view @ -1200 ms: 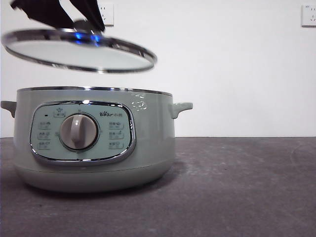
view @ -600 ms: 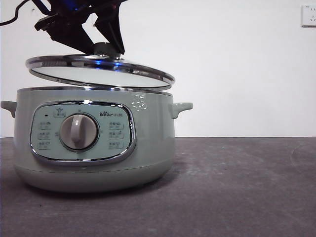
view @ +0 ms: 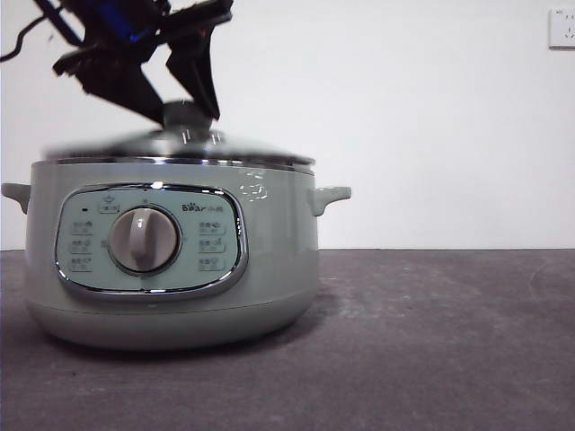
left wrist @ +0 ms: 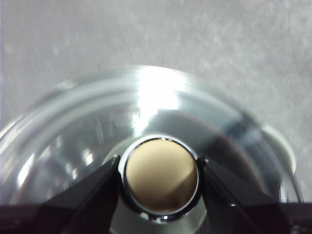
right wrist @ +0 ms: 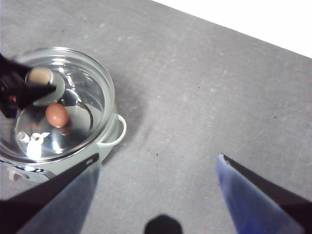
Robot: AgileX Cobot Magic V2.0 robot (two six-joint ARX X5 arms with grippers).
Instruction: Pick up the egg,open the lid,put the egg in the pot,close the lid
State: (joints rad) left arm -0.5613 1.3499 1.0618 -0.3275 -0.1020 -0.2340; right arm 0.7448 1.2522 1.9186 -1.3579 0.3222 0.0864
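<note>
Front view: pot sits on dark table, left of centre, control panel w/ dial facing camera. Lid rests on pot rim, approx. level; its edge is motion-blurred. Left gripper comes in from 11 o'clock, jaws clamped on lid knob, one jaw per side. Left wrist view: knob top is pinched between both black jaws, glass dome around it, blurred. Right wrist view: right gripper is held high over table, well apart from pot, jaws spread wide, nothing between them. Same view: egg lies inside pot, seen through glass lid, near centre of pot floor, at approx. 5 o'clock from knob. Pot side handle projects toward bare table. White wall behind, wall socket at 1 o'clock.
</note>
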